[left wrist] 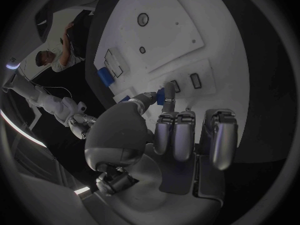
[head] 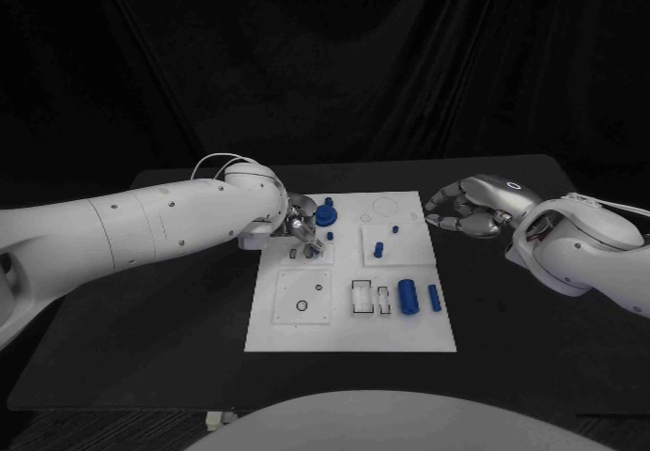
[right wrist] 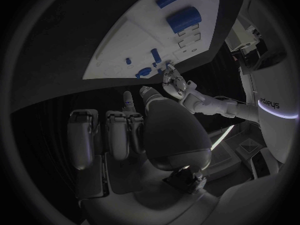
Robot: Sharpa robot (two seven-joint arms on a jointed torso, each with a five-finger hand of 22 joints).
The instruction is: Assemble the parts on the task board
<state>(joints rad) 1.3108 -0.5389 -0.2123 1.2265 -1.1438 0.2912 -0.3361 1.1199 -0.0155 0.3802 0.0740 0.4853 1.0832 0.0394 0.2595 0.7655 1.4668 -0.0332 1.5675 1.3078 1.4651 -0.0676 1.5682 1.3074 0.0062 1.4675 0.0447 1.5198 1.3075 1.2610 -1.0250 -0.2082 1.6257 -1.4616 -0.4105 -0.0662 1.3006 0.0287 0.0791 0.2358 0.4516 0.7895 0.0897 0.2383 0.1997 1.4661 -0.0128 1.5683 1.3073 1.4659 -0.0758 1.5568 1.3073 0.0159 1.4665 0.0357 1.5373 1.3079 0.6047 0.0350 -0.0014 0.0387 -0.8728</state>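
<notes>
The left hand [head: 301, 228] hung over the far left part of the white task board [head: 407, 334] on the black table [head: 162, 319], pinching a small blue part [left wrist: 160, 99] between thumb and finger. The right hand [head: 468, 209] hovered off the board's far right edge, fingers curled in on nothing. A blue cylinder [head: 407, 296] and a thinner blue rod [head: 434, 298] lay side by side on the board's near right area.

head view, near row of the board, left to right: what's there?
Square plate with two small rings → white rectangular slot block → thick blue cylinder → slim blue pin, all lying on the task board.
</notes>
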